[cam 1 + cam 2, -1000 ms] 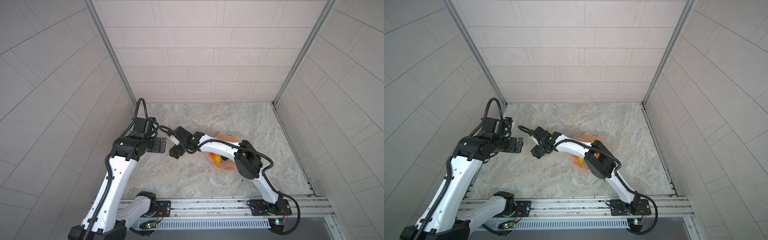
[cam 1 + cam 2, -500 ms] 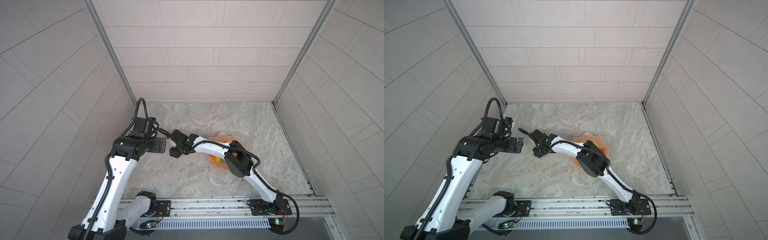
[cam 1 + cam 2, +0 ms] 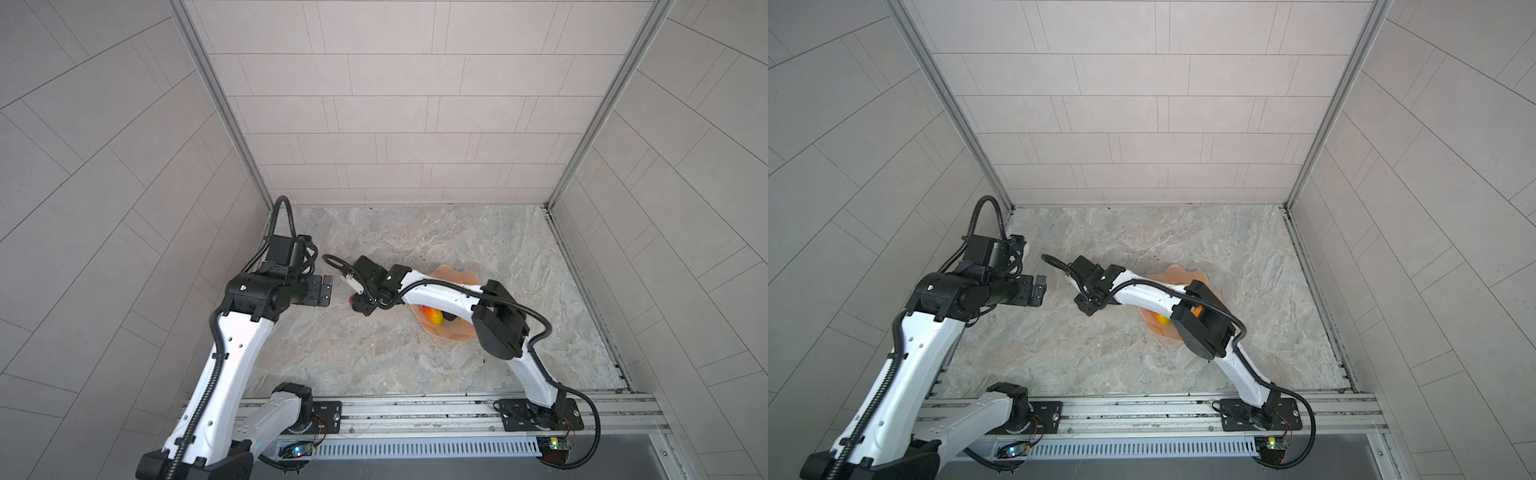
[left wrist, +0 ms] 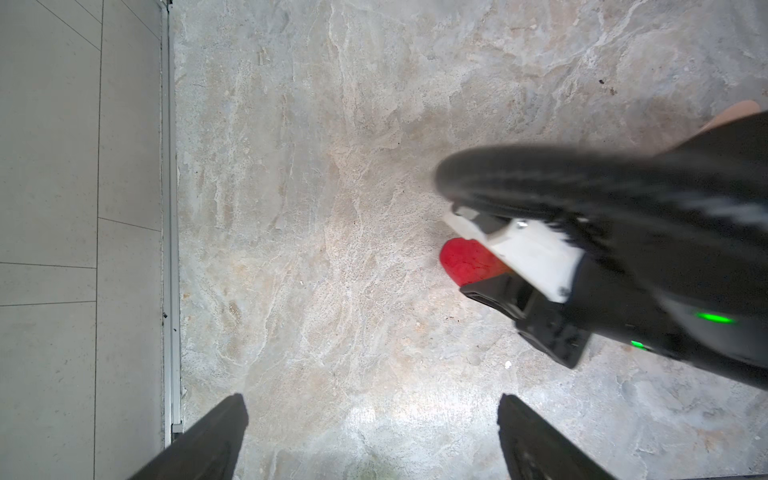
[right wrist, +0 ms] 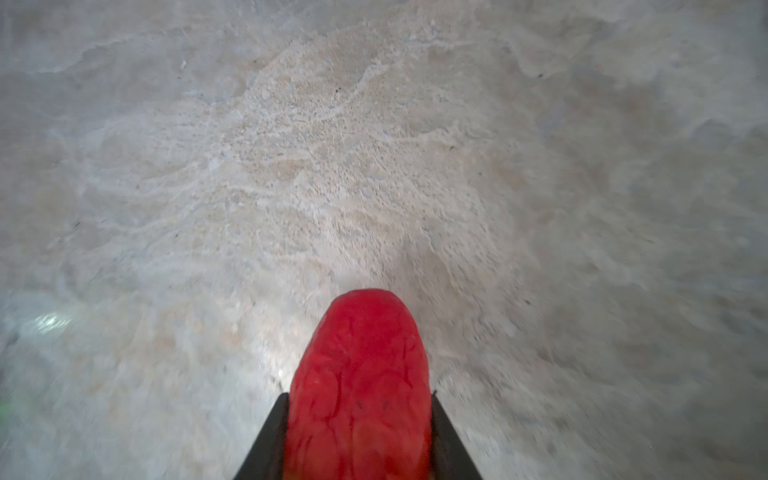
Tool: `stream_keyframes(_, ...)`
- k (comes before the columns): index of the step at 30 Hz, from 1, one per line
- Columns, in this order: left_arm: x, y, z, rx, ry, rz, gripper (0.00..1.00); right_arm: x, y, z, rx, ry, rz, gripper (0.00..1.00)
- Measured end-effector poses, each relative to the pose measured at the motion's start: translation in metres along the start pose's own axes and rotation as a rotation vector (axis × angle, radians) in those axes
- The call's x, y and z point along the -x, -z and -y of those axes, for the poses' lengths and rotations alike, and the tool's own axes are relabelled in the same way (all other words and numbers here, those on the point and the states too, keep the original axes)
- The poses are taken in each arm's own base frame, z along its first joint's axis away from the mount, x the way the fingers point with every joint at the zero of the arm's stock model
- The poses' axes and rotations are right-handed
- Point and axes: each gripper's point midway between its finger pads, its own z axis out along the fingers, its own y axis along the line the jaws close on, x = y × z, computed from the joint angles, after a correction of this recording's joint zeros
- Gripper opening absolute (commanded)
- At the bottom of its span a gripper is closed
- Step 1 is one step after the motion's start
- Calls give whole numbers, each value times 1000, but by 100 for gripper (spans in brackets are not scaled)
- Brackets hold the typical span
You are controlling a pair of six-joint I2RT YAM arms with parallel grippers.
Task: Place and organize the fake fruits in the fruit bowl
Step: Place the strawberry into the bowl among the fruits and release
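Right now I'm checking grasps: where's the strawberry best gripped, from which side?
Grip the strawberry across its flanks, from behind its wide end, as the right gripper shut on it does; the rounded tip narrows, so it would likely slip there.

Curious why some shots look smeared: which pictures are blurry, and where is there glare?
Left wrist view: the right arm is blurred, and glare whitens the floor by the left pincer. Right wrist view: floor smeared at the edges, strawberry fairly sharp. Both top views: sharp, evenly lit.

A mottled grey-beige stone-look desk (image 3: 374, 357) lies between pale tiled walls (image 3: 395, 104), with a metal rail (image 3: 415, 411) along its near edge.
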Motion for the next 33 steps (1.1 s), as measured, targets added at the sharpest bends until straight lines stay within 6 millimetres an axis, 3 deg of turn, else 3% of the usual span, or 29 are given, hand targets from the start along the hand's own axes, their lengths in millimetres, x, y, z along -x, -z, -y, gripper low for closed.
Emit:
stream_keyframes(3, 0, 0, 0, -1, 0, 1, 100, 5, 51, 14, -41, 11, 66, 20)
stream_keyframes(6, 0, -1, 1, -2, 0, 1, 100, 2, 95, 41, -111, 1, 122, 20)
stream_keyframes(9, -1, -3, 1, -4, 0, -2, 100, -17, 116, 76, -196, -35, 126, 20)
stream_keyframes(14, -1, -4, 1, -5, 0, 0, 100, -77, 108, 125, -324, -93, 9, 20)
stream_keyframes(18, 0, -5, 3, -12, 0, 0, 100, -116, 98, 142, -379, -107, -82, 20)
stream_keyframes(24, 0, -7, 3, -15, 0, -4, 100, -125, 101, 154, -434, -114, -97, 21)
stream_keyframes(33, 0, -8, 4, -19, 0, -10, 100, -130, 106, 170, -495, -133, -105, 31)
